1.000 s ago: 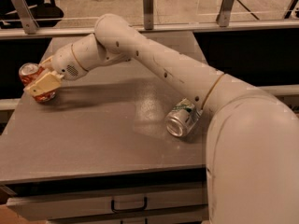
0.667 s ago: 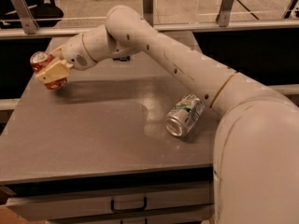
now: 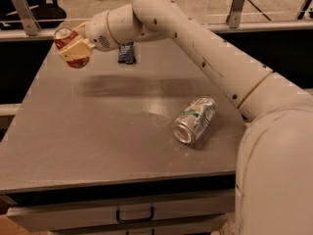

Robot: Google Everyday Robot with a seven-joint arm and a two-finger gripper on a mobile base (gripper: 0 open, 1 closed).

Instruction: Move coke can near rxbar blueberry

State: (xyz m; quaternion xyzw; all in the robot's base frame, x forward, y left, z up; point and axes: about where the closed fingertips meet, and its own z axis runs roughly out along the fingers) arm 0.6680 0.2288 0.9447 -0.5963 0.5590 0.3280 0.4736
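Red-orange can: the small coke can (image 3: 63, 35) with a silver top rim sits at the far left, its shiny skin reading pinkish under the light. It tilts, top leaning left. Only its top and its rounded bottom show, the middle being covered by a finger.
Can's place: over the far left corner of the table, seemingly lifted off the surface, with a long soft shadow on the tabletop nearer the camera.
Gripper: the white two-finger gripper (image 3: 69, 44) with tan pads is at the upper left, above that corner. Its jaws are clamped on the coke can, one tan pad (image 3: 76, 50) across the can's front.
Dark blue bar: the small flat rectangular rxbar blueberry (image 3: 126, 53), wrapped, with faint light markings, lies flat near the table's far edge. It is right of the can and apart from it, partly under the wrist.
Tabletop: a grey, matte, rectangular table (image 3: 112, 131) with a drawer front and a dark handle (image 3: 134, 214) below its near edge.
Silver can: a white and green silver can (image 3: 195, 120) lies on its side right of centre, its open end toward the camera, well apart from the bar.
Arm: the white jointed arm (image 3: 215, 58) runs from the lower right up and across to the gripper.
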